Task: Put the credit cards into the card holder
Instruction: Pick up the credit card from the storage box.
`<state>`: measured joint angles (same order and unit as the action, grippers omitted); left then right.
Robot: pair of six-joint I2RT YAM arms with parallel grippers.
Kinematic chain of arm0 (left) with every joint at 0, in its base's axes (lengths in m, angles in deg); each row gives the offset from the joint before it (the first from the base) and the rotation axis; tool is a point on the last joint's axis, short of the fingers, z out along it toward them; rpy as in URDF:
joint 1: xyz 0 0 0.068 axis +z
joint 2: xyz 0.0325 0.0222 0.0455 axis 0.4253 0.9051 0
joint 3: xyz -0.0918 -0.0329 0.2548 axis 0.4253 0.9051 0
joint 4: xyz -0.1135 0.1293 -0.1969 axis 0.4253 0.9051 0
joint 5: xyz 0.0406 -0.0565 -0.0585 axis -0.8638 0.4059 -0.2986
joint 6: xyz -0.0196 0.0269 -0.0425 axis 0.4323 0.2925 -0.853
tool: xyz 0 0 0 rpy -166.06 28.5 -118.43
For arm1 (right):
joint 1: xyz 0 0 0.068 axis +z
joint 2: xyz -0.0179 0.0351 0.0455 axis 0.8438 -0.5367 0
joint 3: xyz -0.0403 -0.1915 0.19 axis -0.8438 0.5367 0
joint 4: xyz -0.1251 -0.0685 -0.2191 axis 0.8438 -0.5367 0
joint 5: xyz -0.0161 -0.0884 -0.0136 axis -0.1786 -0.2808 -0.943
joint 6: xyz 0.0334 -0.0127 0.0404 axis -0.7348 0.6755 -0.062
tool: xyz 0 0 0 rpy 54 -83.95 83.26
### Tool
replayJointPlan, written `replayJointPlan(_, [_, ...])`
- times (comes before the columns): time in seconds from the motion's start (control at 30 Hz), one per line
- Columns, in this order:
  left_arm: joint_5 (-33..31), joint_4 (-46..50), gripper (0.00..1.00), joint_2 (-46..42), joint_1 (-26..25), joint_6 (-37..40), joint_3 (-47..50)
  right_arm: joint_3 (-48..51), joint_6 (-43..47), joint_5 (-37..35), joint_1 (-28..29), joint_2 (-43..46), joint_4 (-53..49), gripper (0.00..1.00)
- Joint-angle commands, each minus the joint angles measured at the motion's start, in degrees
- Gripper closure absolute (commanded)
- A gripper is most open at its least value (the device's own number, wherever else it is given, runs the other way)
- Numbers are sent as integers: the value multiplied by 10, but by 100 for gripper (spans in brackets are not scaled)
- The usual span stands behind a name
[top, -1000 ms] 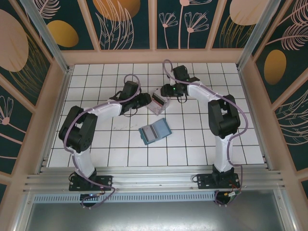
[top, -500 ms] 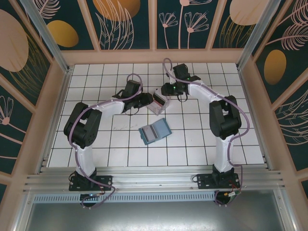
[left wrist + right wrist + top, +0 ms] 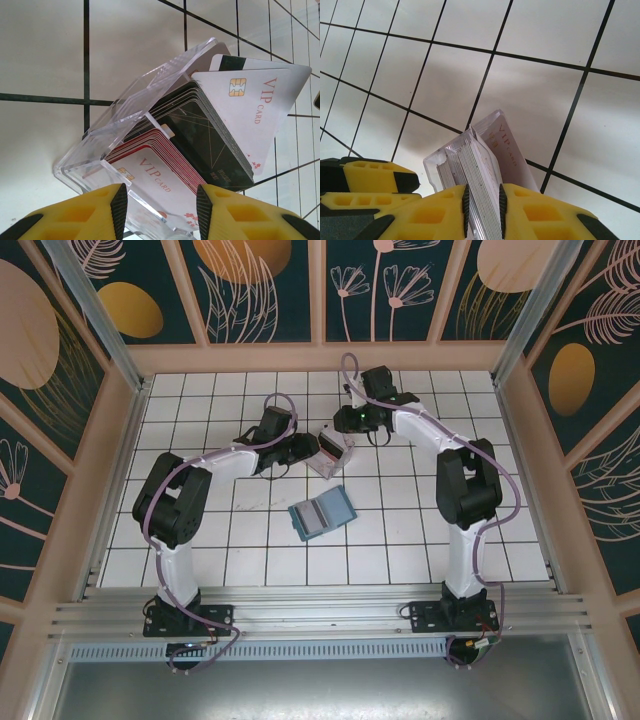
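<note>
The credit cards [image 3: 250,100] stand packed in a tilted clear plastic box [image 3: 150,90] at mid-table [image 3: 331,452]; they are white VIP cards, black ones and red-edged ones. My right gripper [image 3: 482,200] is part open above a bundle of cards [image 3: 480,165] seen edge-on, reaching in from the far side [image 3: 346,432]. My left gripper [image 3: 160,200] is open, its yellow fingers [image 3: 90,212] straddling the box's near end from the left [image 3: 305,450]. The card holder [image 3: 322,512], a teal wallet, lies open nearer the arm bases with its grey-blue slots up.
The white tiled floor [image 3: 420,540] is fenced by wooden walls [image 3: 520,420] on three sides. The left gripper's yellow body [image 3: 370,185] sits close beside the box in the right wrist view.
The left arm has moved only slightly and its gripper is still part open at the box's left end. The right wrist has shifted slightly toward the far wall over the cards.
</note>
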<state>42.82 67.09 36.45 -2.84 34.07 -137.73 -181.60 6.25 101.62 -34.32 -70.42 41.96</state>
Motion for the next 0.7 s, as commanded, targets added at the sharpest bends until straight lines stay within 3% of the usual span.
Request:
replayJointPlan(0.0, [13, 0, 56, 13, 2, 11, -13, -26, -3, 12, -5, -21, -8, 75])
replayJointPlan(0.67, [23, -5, 56, 13, 2, 9, -9, -51, -12, 29, -9, -53, -1, 80])
